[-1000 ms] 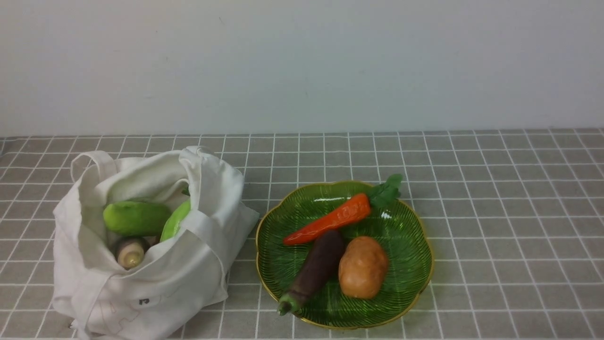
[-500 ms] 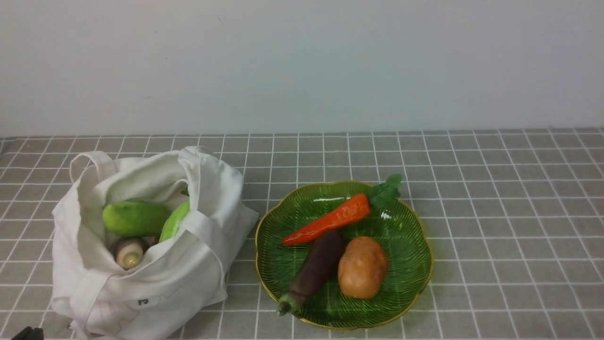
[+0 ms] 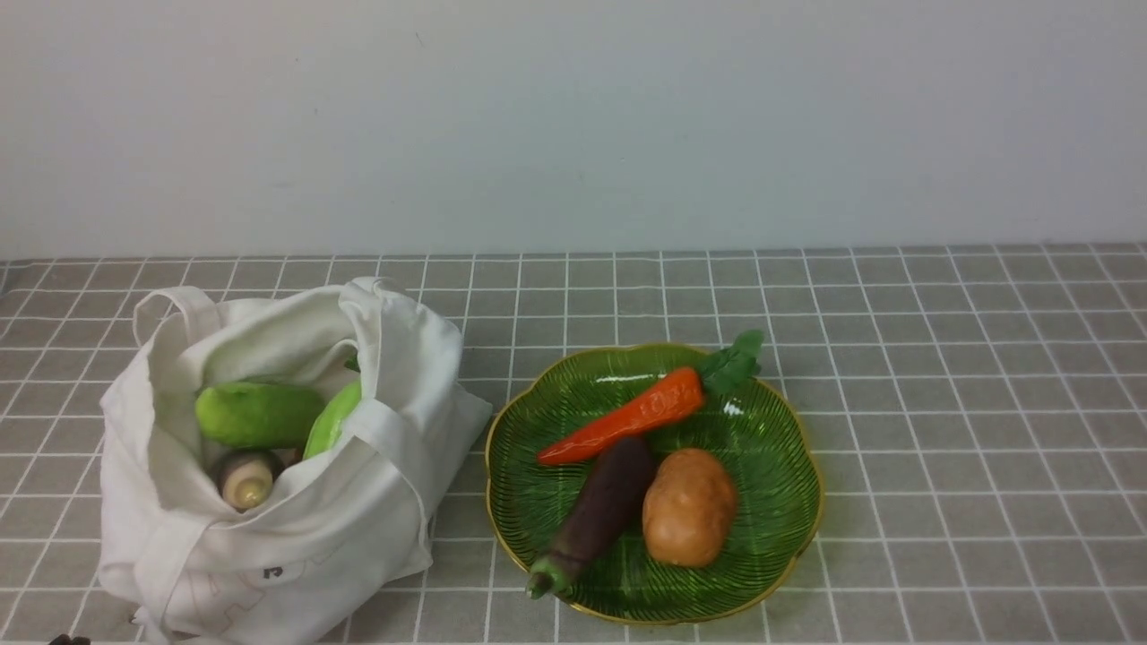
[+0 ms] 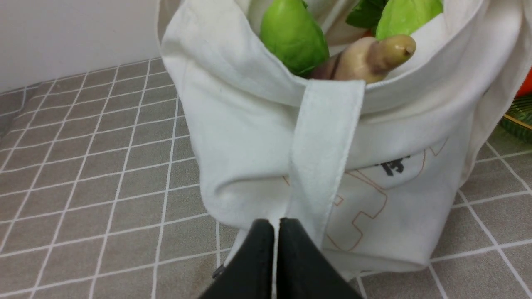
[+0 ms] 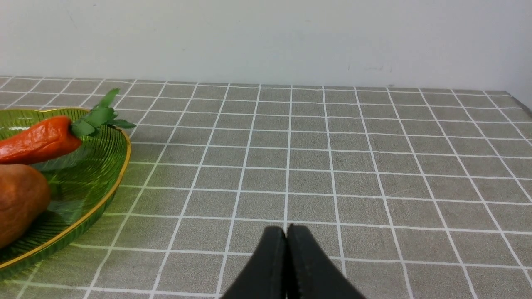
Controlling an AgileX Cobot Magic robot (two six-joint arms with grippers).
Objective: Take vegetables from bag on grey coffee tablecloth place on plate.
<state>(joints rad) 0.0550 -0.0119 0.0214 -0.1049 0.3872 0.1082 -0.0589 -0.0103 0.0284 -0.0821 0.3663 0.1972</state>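
On the table, covered by a grey checked cloth [image 3: 941,376], our white bag [image 3: 269,502] sits at the left, open at the top, holding two light green vegetables [image 3: 255,414] and a pale stubby one [image 3: 246,479]. Just right of it, the green plate [image 3: 780,537] carries the carrot [image 3: 627,418], a dark purple vegetable [image 3: 596,515] and a brown potato [image 3: 688,506]. Our left hand [image 4: 276,226] is pinched closed and empty, its tips above the table in front of the bag beside a hanging handle strap [image 4: 322,158], while our right hand [image 5: 286,232] is also closed and empty, low over bare cloth, well to the right of the plate.
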